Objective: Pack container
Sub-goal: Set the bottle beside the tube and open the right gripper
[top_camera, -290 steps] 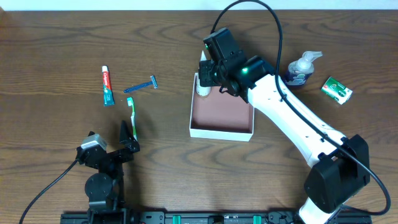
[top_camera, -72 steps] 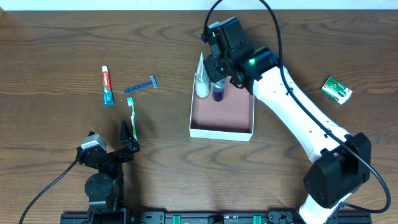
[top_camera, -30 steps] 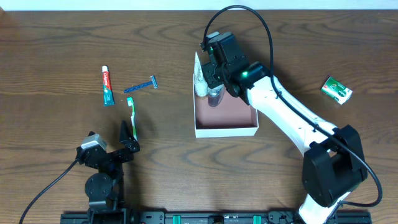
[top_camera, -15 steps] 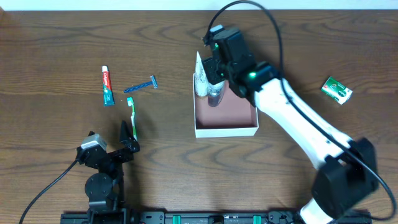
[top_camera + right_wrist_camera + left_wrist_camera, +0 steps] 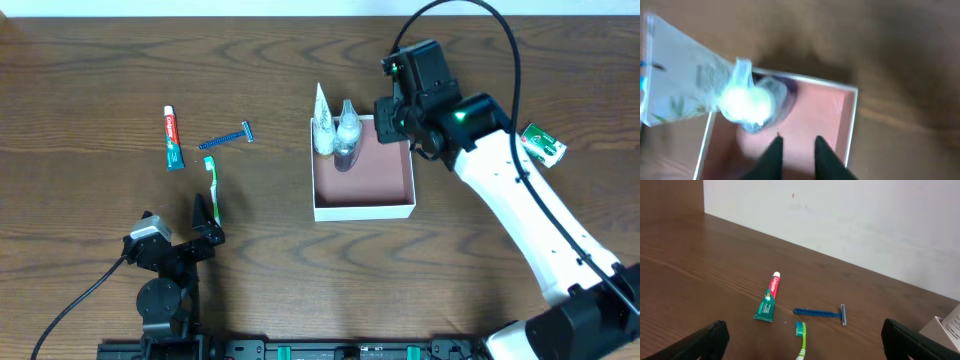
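Note:
The container [image 5: 364,211], a white-walled box with a pink floor, sits mid-table. A white tube [image 5: 321,126] and a clear pump bottle [image 5: 347,134] stand in its far-left corner. My right gripper [image 5: 396,120] hovers over the container's far-right part, nearly closed and empty. In the right wrist view its fingers [image 5: 795,146] are above the pink floor [image 5: 820,112], to the right of the bottle [image 5: 752,102] and tube [image 5: 682,82]. My left gripper [image 5: 207,213] rests open near the front left. Its wide-open jaws [image 5: 807,350] face a toothpaste tube [image 5: 769,304], a blue razor [image 5: 820,313] and a green toothbrush [image 5: 801,341].
The toothpaste [image 5: 172,138], razor [image 5: 226,137] and toothbrush [image 5: 212,184] lie on the table's left side. A green soap box [image 5: 541,144] lies at the far right. The container's corner [image 5: 946,326] shows at the right edge of the left wrist view.
My right gripper set the pump bottle beside the tube in the container, let go and moved right. The container slid slightly to the right. The left arm has not moved.

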`<control>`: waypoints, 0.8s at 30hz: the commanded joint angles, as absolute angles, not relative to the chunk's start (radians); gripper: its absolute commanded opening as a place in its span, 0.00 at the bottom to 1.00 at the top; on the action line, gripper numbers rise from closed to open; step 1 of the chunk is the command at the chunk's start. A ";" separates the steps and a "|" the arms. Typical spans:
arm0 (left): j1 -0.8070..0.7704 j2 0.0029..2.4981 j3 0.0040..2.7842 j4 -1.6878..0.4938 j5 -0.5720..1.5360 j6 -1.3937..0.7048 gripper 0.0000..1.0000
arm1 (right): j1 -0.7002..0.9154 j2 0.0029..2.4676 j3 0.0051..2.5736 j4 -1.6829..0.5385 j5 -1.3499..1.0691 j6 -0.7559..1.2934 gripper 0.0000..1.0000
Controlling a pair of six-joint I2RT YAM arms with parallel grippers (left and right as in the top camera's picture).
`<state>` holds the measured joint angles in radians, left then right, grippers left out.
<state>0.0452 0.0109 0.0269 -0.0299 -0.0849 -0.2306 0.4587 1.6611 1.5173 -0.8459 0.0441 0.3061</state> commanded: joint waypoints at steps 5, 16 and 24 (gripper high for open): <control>0.050 0.006 0.004 -0.065 -0.096 -0.214 0.98 | 0.460 1.755 1.503 -0.835 0.021 0.420 0.07; 0.050 0.006 0.004 -0.065 -0.096 -0.214 0.98 | 0.461 1.875 1.502 -0.745 0.019 0.434 0.05; 0.050 0.006 0.004 -0.065 -0.096 -0.214 0.98 | 0.461 1.923 1.501 -0.688 0.017 0.433 0.06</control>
<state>0.0452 0.0109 0.0265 -0.0303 -0.0849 -0.2306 0.4595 1.8912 1.5059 -0.6968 0.0174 0.4179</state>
